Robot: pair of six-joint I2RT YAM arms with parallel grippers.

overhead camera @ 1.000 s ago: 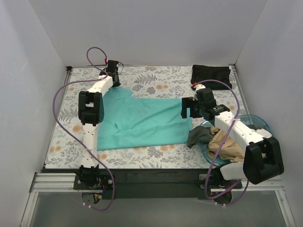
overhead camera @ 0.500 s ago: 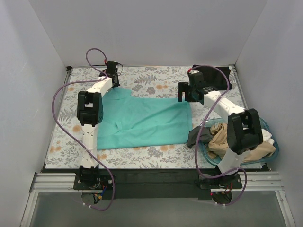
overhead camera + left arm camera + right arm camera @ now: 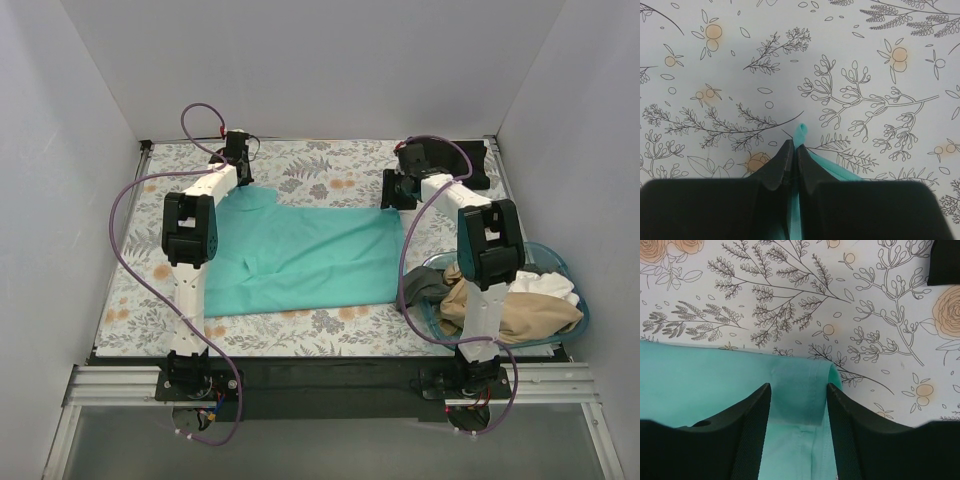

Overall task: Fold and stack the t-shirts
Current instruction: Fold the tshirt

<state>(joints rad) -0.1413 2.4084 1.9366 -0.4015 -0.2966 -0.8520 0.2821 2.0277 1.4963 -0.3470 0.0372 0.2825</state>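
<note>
Left jaws: pressed together, pinching an edge of the teal shirt [image 3: 801, 131].
Left gripper [image 3: 792, 150]: at 11 o'clock on the table.
Right jaws: spread, straddling the teal shirt's hemmed corner.
Right gripper [image 3: 799, 390]: at 1 o'clock.
Teal shirt: spread at the centre of the tablecloth [image 3: 330, 165].
Black shirt [image 3: 478, 162]: far corner, 1 o'clock.
Basket [image 3: 583, 315]: 4 o'clock, holding the tan shirt [image 3: 510, 312], white shirt [image 3: 545, 285] and grey shirt [image 3: 425, 285].

White arms [image 3: 188, 292], black joints [image 3: 188, 228], purple cables [image 3: 114, 232]
</note>
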